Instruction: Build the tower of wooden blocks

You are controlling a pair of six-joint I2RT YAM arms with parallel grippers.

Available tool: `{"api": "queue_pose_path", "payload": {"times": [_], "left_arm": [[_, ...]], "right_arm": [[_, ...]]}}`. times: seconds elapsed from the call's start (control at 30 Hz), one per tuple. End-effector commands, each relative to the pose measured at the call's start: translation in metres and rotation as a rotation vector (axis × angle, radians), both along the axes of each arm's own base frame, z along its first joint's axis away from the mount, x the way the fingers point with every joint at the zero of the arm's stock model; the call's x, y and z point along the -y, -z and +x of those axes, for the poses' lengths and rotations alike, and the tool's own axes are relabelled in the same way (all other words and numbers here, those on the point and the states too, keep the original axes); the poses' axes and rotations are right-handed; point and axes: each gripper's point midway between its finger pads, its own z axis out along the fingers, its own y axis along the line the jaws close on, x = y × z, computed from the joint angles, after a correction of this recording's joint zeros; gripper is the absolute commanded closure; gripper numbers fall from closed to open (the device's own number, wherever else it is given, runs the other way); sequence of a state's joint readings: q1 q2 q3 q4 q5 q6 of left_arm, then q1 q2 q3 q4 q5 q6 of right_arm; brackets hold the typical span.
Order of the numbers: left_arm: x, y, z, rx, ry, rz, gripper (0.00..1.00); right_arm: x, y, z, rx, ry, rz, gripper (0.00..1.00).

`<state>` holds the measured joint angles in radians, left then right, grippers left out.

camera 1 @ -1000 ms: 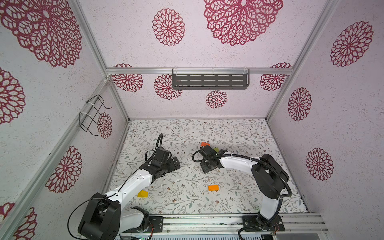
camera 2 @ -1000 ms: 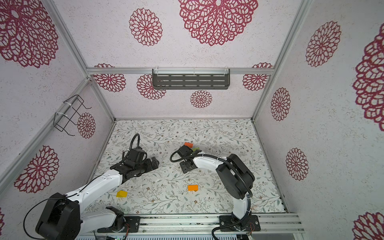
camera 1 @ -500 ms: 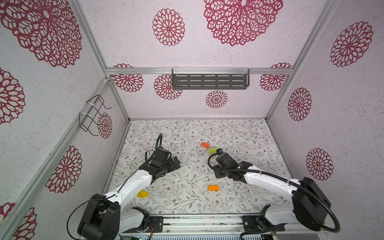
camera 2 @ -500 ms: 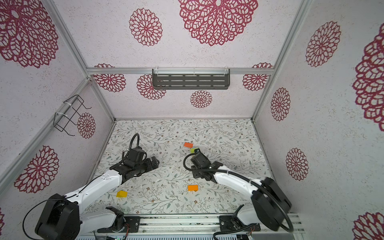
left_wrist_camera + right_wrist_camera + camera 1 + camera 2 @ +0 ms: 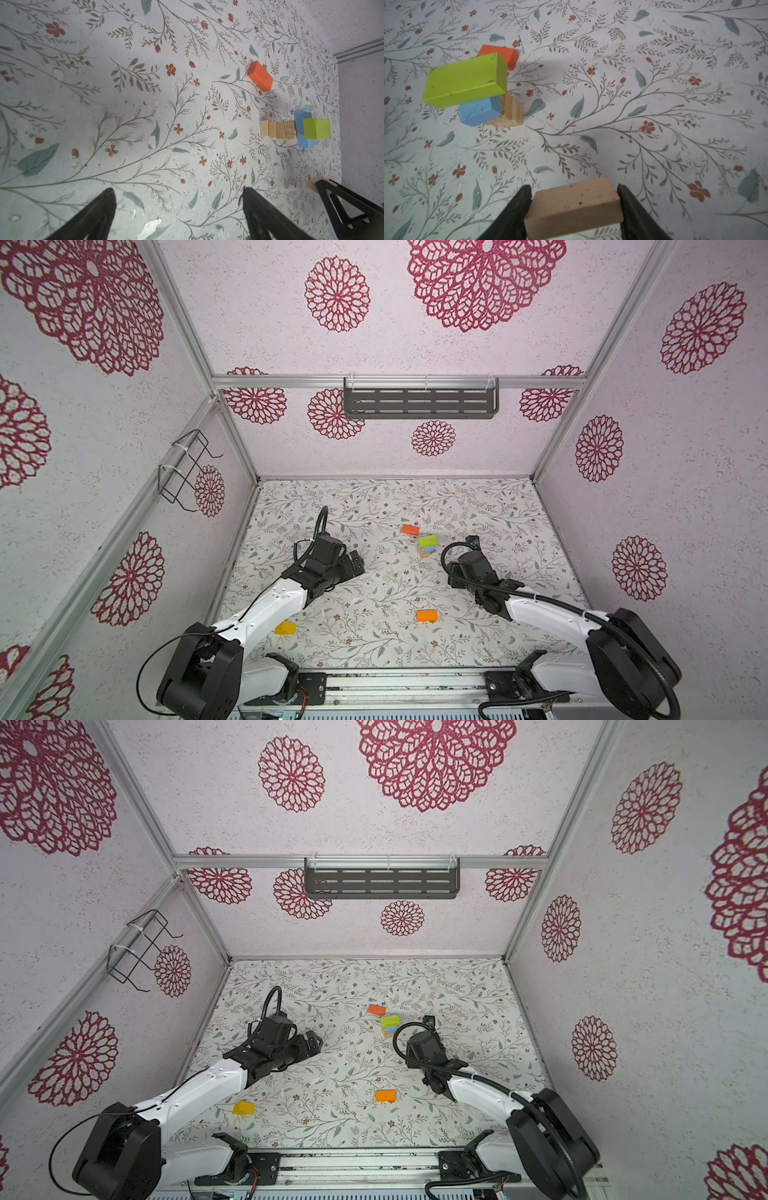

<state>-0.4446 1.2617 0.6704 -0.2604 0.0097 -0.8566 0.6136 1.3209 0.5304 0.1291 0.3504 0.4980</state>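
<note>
The wood block tower (image 5: pixel 427 545) stands on the bench (image 5: pixel 374 506) toward its far edge, a little right of the middle. It is a thin column of natural cubes (image 5: pixel 278 129), with a blue block (image 5: pixel 478 113) laid crosswise on it and a green bar (image 5: pixel 465 80) on top. The right gripper (image 5: pixel 574 188) is near the tower, on its right side, and its jaws are closed on a plain bar (image 5: pixel 574 205). The left gripper (image 5: pixel 177 190) hovers well apart, toward the left edge, with the jaws wide and nothing between them.

The main danger, I think, is the top of the tower. The green bar reaches out past the blue block on one side, so the footing is small. If the plain bar comes down off the centre, or with pressure, the green bar can tip and take the column with it. The jaws stand at both sides of the plain bar, and if they open close above the green bar, one of them can push it. The black cable (image 5: pixel 444 552) of the right arm curves near the tower and may brush it when the arm turns. A fall would probably also strike the red-orange block (image 5: pixel 410 529), which lies just beside the tower toward the far edge. The orange block (image 5: pixel 427 615) near the front edge and the yellow block (image 5: pixel 285 627) toward the front left corner are not yet stacked
</note>
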Motion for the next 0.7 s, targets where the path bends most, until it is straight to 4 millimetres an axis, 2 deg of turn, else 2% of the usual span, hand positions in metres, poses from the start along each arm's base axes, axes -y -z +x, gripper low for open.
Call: {"api": "queue_pose_path", "payload": {"times": [0.0,0.13,0.27,0.47,0.57,0.67], "left_arm": [[0.004,0.003,0.006,0.019,-0.012,-0.007,0.02],[0.005,0.008,0.009,0.011,-0.005,0.001,0.02],[0.008,0.011,0.011,0.006,0.003,0.002,0.02],[0.007,0.013,0.009,0.008,-0.001,-0.001,0.02],[0.006,0.013,0.008,0.01,-0.002,-0.005,0.02],[0.005,0.011,0.006,0.014,-0.003,-0.007,0.02]], "right_arm": [[-0.002,-0.018,0.025,0.118,0.043,0.04,0.54],[-0.007,-0.013,0.037,0.104,0.022,0.062,0.52],[-0.013,0.001,0.042,0.011,0.002,0.057,0.45],[-0.021,0.027,0.028,-0.141,-0.025,0.064,0.34],[-0.019,0.029,0.02,-0.16,-0.034,0.069,0.28],[-0.014,0.022,0.013,-0.143,-0.028,0.071,0.23]]}}
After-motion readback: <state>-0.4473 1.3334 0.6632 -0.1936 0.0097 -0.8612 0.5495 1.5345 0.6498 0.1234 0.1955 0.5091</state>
